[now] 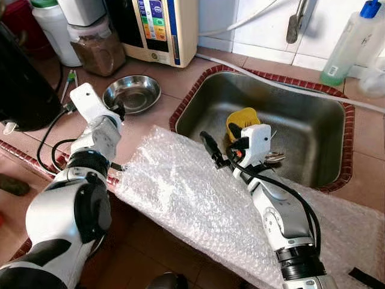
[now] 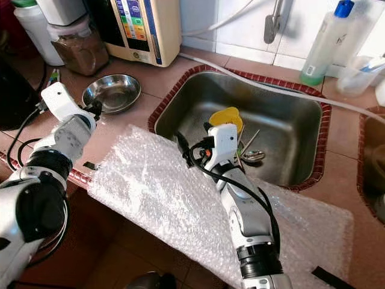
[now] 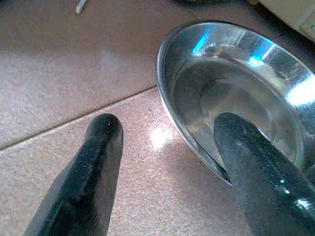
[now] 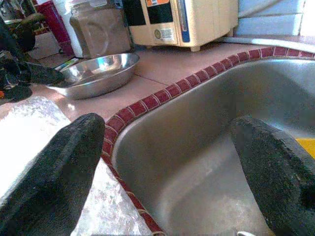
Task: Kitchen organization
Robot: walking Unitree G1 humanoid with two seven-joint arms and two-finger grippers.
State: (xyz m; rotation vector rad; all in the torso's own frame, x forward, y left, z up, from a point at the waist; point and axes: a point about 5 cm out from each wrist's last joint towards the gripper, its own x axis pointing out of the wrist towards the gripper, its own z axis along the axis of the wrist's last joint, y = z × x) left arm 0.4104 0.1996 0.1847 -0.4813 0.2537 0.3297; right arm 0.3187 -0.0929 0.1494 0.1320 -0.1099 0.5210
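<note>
Gleaming and empty, the shallow steel bowl (image 3: 236, 98) sat on the pink worktop (image 3: 74, 88), its rim between the left gripper's (image 3: 167, 142) open jaws.

— How does the left gripper (image 3: 165, 147) stand?

— Its two black fingers (image 3: 93, 172) are spread wide, tips pointing forward and down, the silver left arm bent at the elbow behind them.

— And the right gripper (image 4: 172, 157)?

— Also spread, a broad gap between its fingers (image 4: 59, 172). The right arm (image 1: 280, 217) reaches forward, nearly straight, with black cables looping along the wrist.
</note>
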